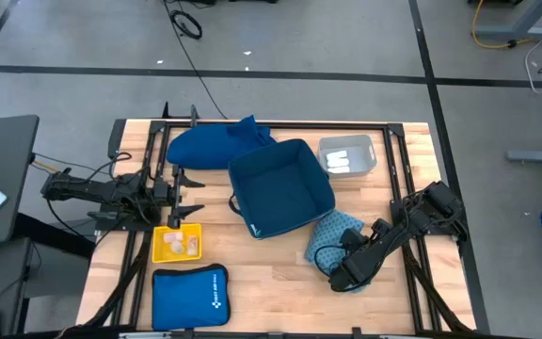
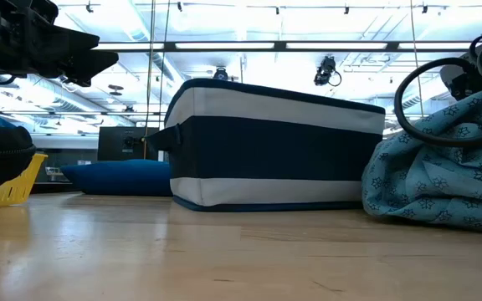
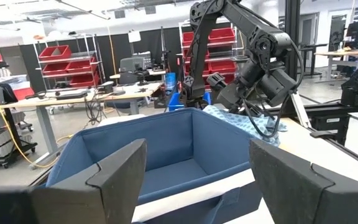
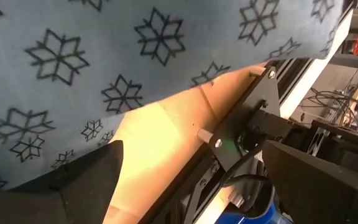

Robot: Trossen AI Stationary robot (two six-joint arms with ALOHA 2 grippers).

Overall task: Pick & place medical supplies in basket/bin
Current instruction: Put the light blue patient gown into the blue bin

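The teal speckled cloth (image 1: 327, 237) lies bunched on the table, just near-right of the dark-blue basket (image 1: 280, 188). My right gripper (image 1: 346, 275) is open at the cloth's right edge, and the cloth (image 4: 135, 56) fills much of its wrist view. My left gripper (image 1: 193, 195) is open, held above the table left of the basket and facing it (image 3: 166, 155). A large dark-blue cloth (image 1: 213, 147) lies against the basket's far-left side. White rolls sit in a yellow tray (image 1: 177, 243) and in a clear bin (image 1: 348, 155). My right gripper is open with one finger (image 4: 86, 177) right at the teal cloth's edge (image 4: 61, 158), which lies on the table. Whether the finger touches the cloth, I cannot tell. The other finger (image 4: 319, 180) stands clear of it, over the table's edge frame.
A flat bright-blue zip pouch (image 1: 189, 297) lies at the near-left, beside the yellow tray. Black frame rails (image 1: 412, 273) run along the table's sides. Bare wood (image 1: 271, 282) shows between the pouch and the teal cloth. Beyond the table are workshop benches and red bins (image 3: 61, 59).
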